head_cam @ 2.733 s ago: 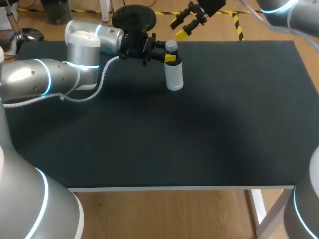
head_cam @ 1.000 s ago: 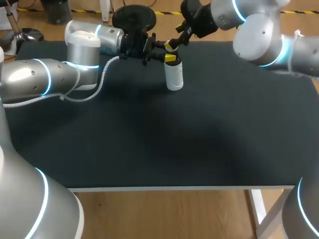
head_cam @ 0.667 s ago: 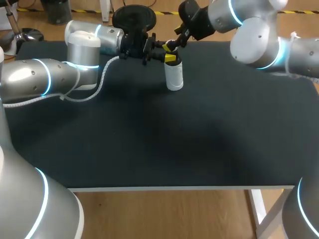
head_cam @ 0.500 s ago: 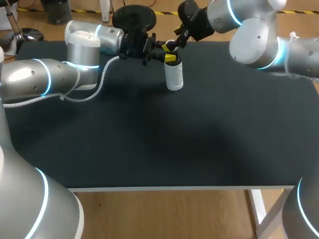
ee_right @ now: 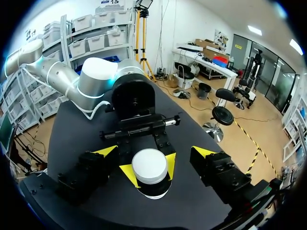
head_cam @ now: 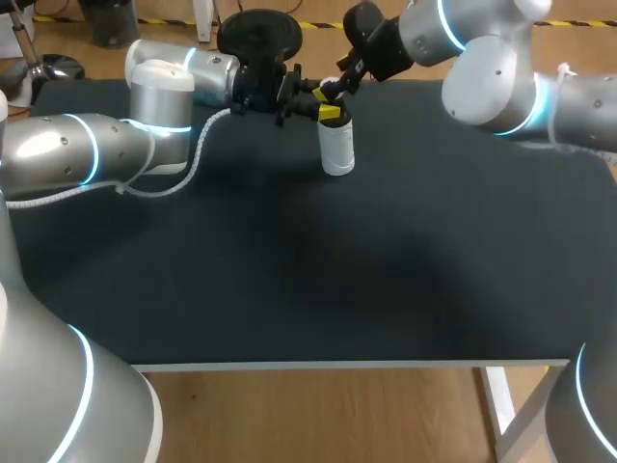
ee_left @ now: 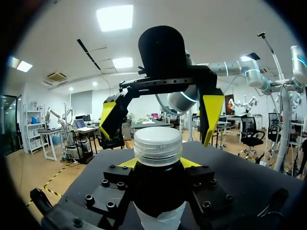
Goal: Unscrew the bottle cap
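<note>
A black bottle with a white label round its body stands upright near the table's back edge. My left gripper (head_cam: 325, 109) comes in level from the left and is shut on its neck, just below the white ribbed cap (ee_left: 158, 143). The left wrist view shows my left gripper (ee_left: 158, 165) with its yellow tips on both sides of the neck. My right gripper (head_cam: 334, 85) hangs over the cap from the back right and hides most of it in the head view. In its own view my right gripper (ee_right: 154, 152) is open, its fingers wide of the cap (ee_right: 149, 166) and not touching it.
The black table top (head_cam: 386, 251) stretches wide in front of the bottle and to its right. My left arm's white cable (head_cam: 198, 159) loops low over the back left of the table.
My right arm has swung in from the back and brought its open gripper down around the cap, settling slightly over the last second. The left gripper and the bottle have not moved.
</note>
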